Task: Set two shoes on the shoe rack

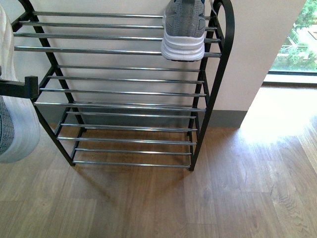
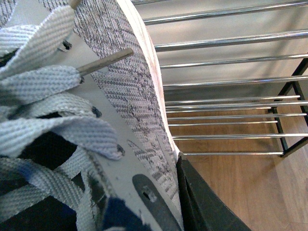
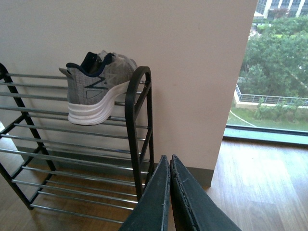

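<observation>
My left gripper [image 1: 22, 89] is clamped on the held sneaker [image 1: 15, 129], which hangs at the far left edge of the front view, off the floor and just outside the shoe rack [image 1: 218, 74]. In the left wrist view 1 dark finger [image 2: 204, 207] at the lower right presses against the grey knit side of the held sneaker [image 2: 125, 96]. Pale flat laces [image 2: 43, 77] fill the left half of that frame. Beyond the shoe, the chrome bars of the shoe rack [image 2: 231, 48] cross the upper right.

My right gripper [image 3: 168, 159] has its fingers pressed together with nothing between them. It rises from the bottom centre of its frame, near the right-hand end post of the shoe rack [image 3: 137, 120].

The racked sneaker [image 1: 184, 29] sits on the top tier at the upper right of the front view, beside the curved end post, its white sole resting on the bars. The right wrist view shows the racked sneaker [image 3: 96, 91] side-on at upper left, navy lining visible. I count 3 tiers in the front view, and the 2 lower ones carry nothing. The rack stands on the wooden floor [image 1: 223, 198] against a pale wall [image 3: 192, 57], with a window [image 3: 279, 72] at the right.
</observation>
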Robot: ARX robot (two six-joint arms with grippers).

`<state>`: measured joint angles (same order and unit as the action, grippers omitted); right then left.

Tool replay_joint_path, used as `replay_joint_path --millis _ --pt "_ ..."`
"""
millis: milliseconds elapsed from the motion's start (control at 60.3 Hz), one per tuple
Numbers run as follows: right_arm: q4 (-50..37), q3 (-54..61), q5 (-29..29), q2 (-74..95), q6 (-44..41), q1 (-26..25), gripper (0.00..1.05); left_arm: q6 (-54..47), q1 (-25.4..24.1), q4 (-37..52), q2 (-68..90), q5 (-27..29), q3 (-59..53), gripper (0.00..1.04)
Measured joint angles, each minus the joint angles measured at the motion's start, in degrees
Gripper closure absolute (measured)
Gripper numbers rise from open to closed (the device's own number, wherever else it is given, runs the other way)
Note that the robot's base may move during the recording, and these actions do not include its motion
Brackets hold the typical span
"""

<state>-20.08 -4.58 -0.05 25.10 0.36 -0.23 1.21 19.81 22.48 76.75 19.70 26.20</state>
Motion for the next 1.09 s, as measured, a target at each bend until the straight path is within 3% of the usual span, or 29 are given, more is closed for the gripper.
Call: replay_joint_path --millis 780,896,1095 --pt "9.66 3.50 0.07 -14.78 -0.02 0.02 1.03 0.00 0.00 0.00 0.00 0.02 0.00 1.03" --pt "18.53 3.48 0.15 -21.73 -0.02 0.02 1.03 0.00 0.00 0.00 0.00 0.00 0.00 1.03" --pt "19.89 3.48 0.09 -24.61 -0.02 0.02 1.03 -0.02 0.00 0.00 0.00 -0.09 0.00 1.03"
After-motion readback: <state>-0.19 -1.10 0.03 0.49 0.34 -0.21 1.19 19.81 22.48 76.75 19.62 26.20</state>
